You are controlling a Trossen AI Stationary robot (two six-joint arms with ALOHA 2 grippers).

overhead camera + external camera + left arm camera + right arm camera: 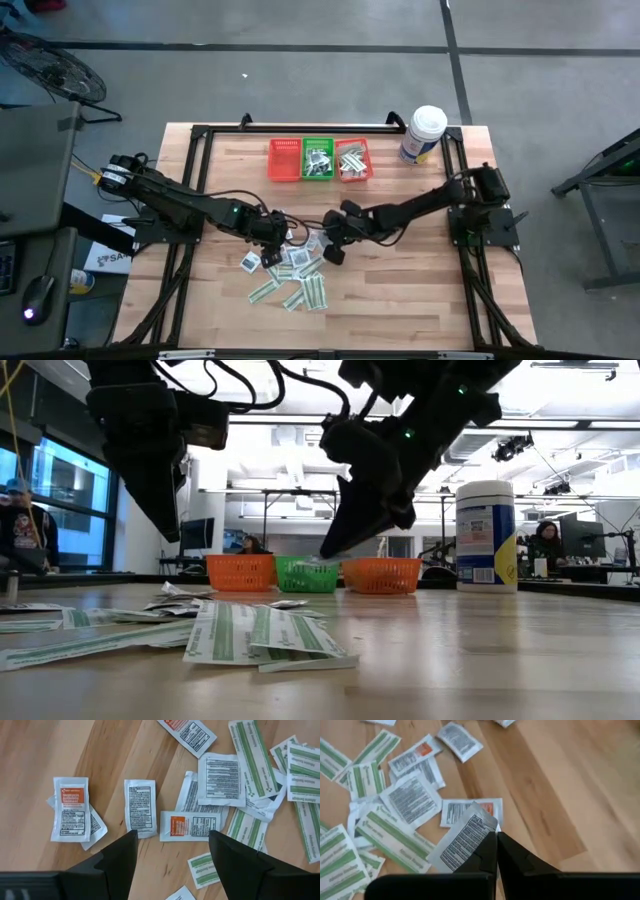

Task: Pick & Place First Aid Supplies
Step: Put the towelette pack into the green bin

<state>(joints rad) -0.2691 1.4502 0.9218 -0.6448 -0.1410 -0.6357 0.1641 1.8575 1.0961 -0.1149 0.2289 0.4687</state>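
Note:
Many first aid supplies (293, 272) lie flat on the wooden table (420, 290): white printed packets (221, 778) and green-and-white strips (254, 755). My left gripper (172, 837) hovers open above them, at the pile's left edge (268, 235); an orange-labelled packet (190, 826) shows between its fingers. My right gripper (496, 836) is at the pile's right side (333, 252), shut on one white packet with dark print (462, 842). In the low view its tip (325, 553) is well above the table. My right gripper pinches the white printed packet by one edge near a corner (487, 834) between its two shut fingers. The fingers slant down from the table's right side. The packet sticks out ahead of the fingers, tilted and raised above the packets on the table.
Three small mesh baskets stand in a row at the far edge: red (285, 160), green (318, 158) and red (353, 160), the last two with packets inside. A white tub with a blue label (422, 133) stands at the far right. Black frame rails (200, 180) border the table.

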